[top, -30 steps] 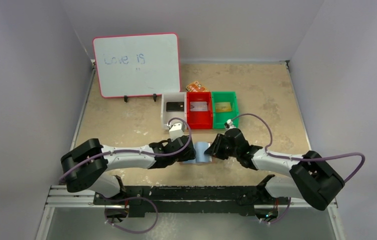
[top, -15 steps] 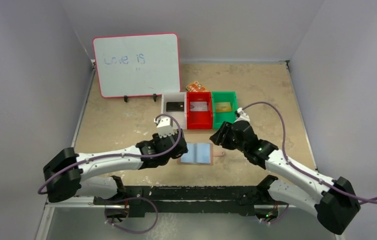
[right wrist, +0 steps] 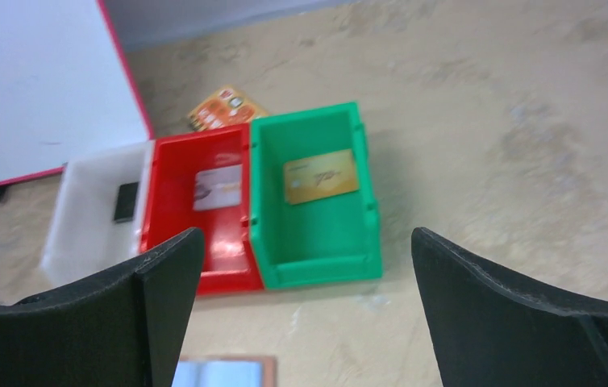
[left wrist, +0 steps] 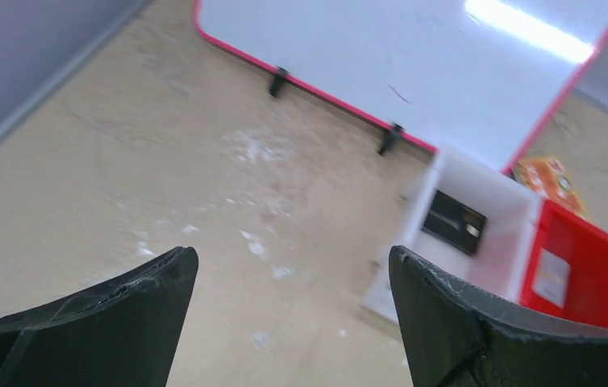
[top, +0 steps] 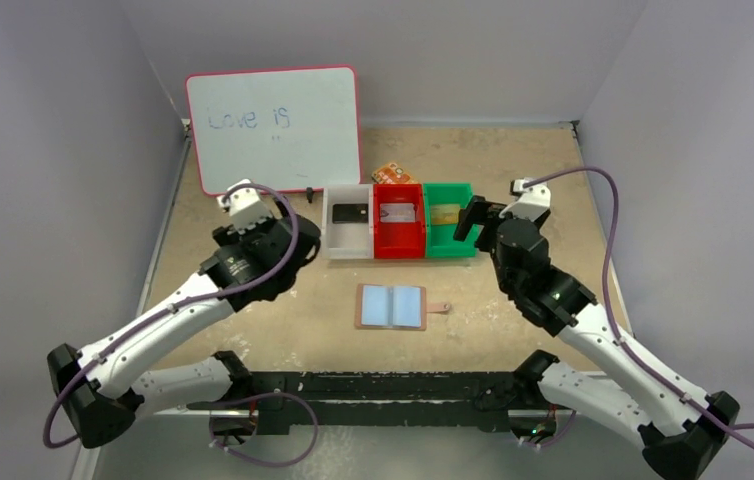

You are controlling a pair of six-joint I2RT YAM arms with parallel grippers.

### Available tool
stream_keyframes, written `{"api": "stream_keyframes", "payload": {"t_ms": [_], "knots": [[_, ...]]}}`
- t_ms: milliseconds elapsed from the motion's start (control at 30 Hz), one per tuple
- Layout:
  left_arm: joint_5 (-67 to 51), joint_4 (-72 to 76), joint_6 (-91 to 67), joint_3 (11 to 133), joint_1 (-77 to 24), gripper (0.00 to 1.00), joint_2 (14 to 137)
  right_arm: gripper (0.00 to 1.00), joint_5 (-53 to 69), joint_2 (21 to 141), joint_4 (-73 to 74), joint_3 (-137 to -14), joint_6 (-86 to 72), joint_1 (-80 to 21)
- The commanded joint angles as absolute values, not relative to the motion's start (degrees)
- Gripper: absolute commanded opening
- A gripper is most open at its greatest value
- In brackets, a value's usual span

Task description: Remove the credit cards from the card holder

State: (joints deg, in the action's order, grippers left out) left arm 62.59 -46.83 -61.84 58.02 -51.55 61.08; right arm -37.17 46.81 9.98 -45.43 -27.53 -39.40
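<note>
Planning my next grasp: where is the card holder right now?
In the top view, the card holder lies open on the table, midway across, on the near side of the red bin.

3 bins (top: pixel 399 250), 3 cards (top: pixel 444 213), 1 card holder (top: pixel 391 306), 1 whtbd (top: pixel 273 130), 1 orange pkt (top: pixel 396 174).

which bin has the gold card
The green bin, rightmost of three; the red bin holds a pale card, the white bin a black card.

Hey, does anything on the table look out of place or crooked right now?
Only the orange packet: it lies askew behind the red bin, outside it. The card holder lies open and flat; the white bin and green bin flank the red one in a tidy row.
</note>
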Motion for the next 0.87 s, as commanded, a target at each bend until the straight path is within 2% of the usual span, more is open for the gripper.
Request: {"api": "stream_keyframes", "payload": {"t_ms": [0, 67, 167, 233, 367, 533, 667, 833], "knots": [[64.67, -50.44, -53.63, 59.98, -43.91, 0.89, 57.05, 1.0, -45.17, 47.7, 3.26, -48.67, -11.87, -37.07], [64.49, -50.52, -51.78, 60.54, -41.82, 0.91, 55.48, 1.0, -40.05, 48.97, 3.05, -50.04, -10.58, -31.17], [61.21, -49.95, -46.52, 62.14, -38.88, 0.92, 53.65, 1.0, -21.19, 49.54, 2.77, -52.06, -11.2, -15.12], [60.03, -50.96, -45.94, 63.62, -38.85, 0.92, 51.85, 1.0, -16.94, 49.53, 3.85, -53.54, -12.01, -10.53], [62.84, -56.58, -52.06, 64.92, -38.85, 0.92, 49.37, 1.0, -12.62, 47.74, 7.31, -54.93, -13.69, -10.27], [68.02, -64.44, -62.67, 65.2, -38.85, 0.92, 48.02, 1.0, -5.61, 40.26, 2.58, -47.58, -15.62, -10.28], [71.12, -67.65, -63.19, 65.58, -38.85, 0.92, 47.49, 1.0, -7.28, 36.27, 1.89, -45.21, -14.27, -10.26], [71.07, -64.3, -60.37, 64.03, -38.8, 0.92, 45.38, 1.0, -8.17, 37.44, 5.82, -48.21, -13.24, -10.28]]}}
